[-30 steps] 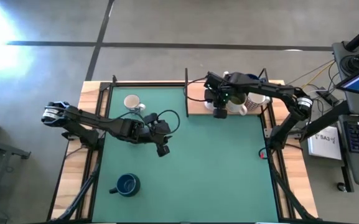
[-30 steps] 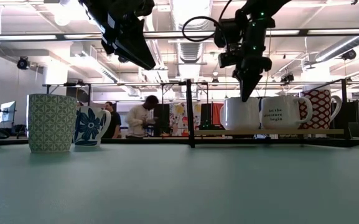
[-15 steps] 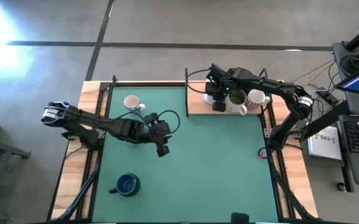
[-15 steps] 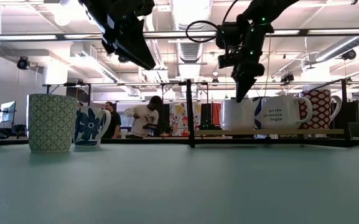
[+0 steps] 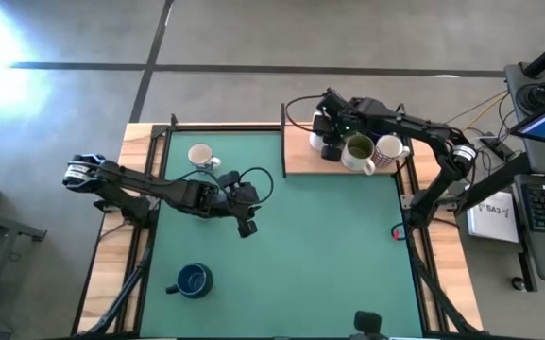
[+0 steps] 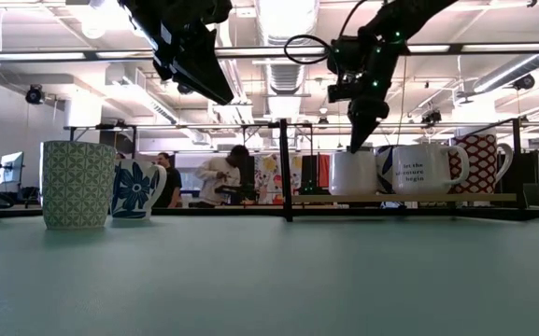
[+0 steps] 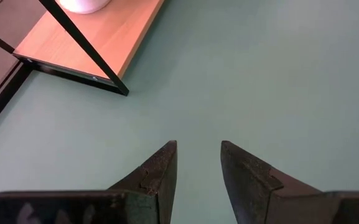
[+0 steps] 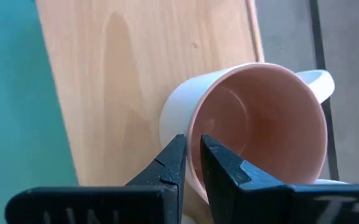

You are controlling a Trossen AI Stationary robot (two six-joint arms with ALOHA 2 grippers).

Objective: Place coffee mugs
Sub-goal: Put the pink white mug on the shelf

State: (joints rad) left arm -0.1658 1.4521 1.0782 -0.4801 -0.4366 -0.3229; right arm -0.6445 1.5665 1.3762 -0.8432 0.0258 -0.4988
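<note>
1. Two fingers of the right gripper (image 8: 190,167) stand nearly closed, pinching the rim of a white mug with a pink inside (image 8: 254,124): one finger sits outside the wall, the other inside.
2. That mug rests on the wooden shelf (image 5: 296,156) at the far right of the table; its handle points away from the gripper.
3. In the high view the right gripper (image 5: 327,132) sits over the left part of the shelf. Just right of it stand an olive-green-lined mug (image 5: 357,149) and a white mug (image 5: 389,148), side by side.
4. In the low view a white mug (image 6: 354,174) stands under the gripper, a lettered white mug (image 6: 423,170) just beside it, and a patterned red one (image 6: 482,162) farther right.
5. Left gripper (image 7: 198,163): fingers apart, nothing between them, above bare green mat (image 7: 279,81).
6. In the high view the left gripper (image 5: 246,222) hangs left of the table's centre.
7. A cream mug (image 5: 200,155) stands at the far left of the mat, well apart from the left gripper; a dark blue mug (image 5: 194,280) stands near left.
8. The low view shows a green-patterned mug (image 6: 78,184) and a blue-flowered mug (image 6: 135,189) at left, touching or overlapping in view.
9. A person (image 6: 222,175) stands in the room behind.
</note>
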